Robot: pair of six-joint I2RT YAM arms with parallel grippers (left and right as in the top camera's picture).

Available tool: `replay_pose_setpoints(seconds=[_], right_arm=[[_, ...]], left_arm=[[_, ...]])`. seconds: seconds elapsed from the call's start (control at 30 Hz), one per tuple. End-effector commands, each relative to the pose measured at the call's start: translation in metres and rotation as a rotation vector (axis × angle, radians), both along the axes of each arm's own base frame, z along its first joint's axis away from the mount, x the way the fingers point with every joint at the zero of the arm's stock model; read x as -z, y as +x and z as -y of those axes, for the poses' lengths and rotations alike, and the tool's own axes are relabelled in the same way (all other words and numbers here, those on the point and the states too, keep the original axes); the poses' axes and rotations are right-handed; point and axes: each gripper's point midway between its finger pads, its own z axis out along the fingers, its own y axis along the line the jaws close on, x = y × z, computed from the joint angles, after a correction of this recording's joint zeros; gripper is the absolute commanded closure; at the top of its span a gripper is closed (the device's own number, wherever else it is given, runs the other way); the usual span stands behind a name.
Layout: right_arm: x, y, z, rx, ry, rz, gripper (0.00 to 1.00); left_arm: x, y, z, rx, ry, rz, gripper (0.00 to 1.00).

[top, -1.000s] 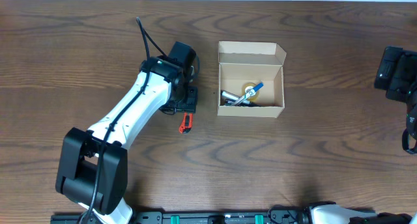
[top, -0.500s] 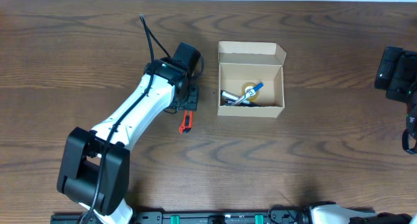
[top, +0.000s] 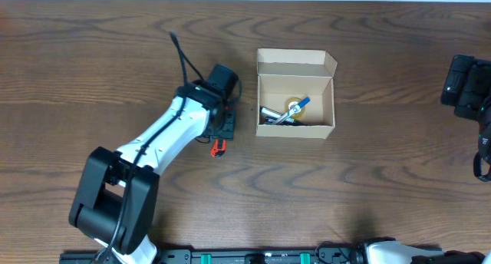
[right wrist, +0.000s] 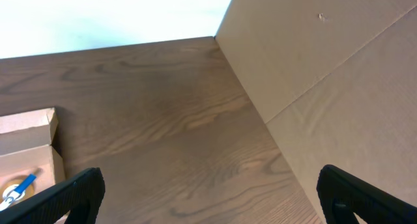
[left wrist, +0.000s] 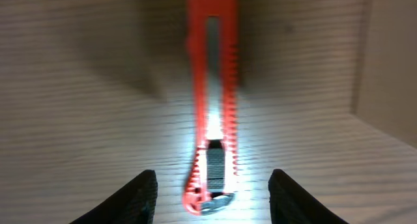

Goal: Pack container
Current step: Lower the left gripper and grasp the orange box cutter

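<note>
One small shift: left tool (left wrist: 212,186) has slid down over the orange cutter (left wrist: 212,113), spread either side, not pinching yet. Container (top: 296,131) sits open just to its right on the surface (top: 368,191), so I'd guess cutter goes in next. Right tool (right wrist: 212,193) spread, idle far right

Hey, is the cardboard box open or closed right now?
Open. The container has its flap lid folded back on the far side, and the overhead view looks straight in at a blue-tipped pen lying inside.
</note>
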Motion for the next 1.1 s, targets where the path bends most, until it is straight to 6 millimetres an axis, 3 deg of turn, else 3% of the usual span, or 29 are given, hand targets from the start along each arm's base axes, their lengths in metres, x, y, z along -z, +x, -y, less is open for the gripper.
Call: replay_pose_setpoints(seconds=[0.0, 0.3, 0.63, 1.07], right_arm=[[0.000, -0.001, 0.003, 0.020, 0.000, 0.004, 0.01], [0.000, -0.001, 0.003, 0.020, 0.000, 0.004, 0.01], [0.000, -0.001, 0.003, 0.020, 0.000, 0.004, 0.01], [0.000, -0.001, 0.003, 0.020, 0.000, 0.004, 0.01]], left_arm=[[0.008, -0.005, 0.013, 0.030, 0.000, -0.009, 0.44], [0.041, -0.010, 0.013, 0.004, 0.038, -0.078, 0.45], [0.038, -0.001, 0.017, 0.003, 0.024, -0.043, 0.44], [0.038, 0.008, -0.002, -0.038, 0.070, -0.025, 0.44]])
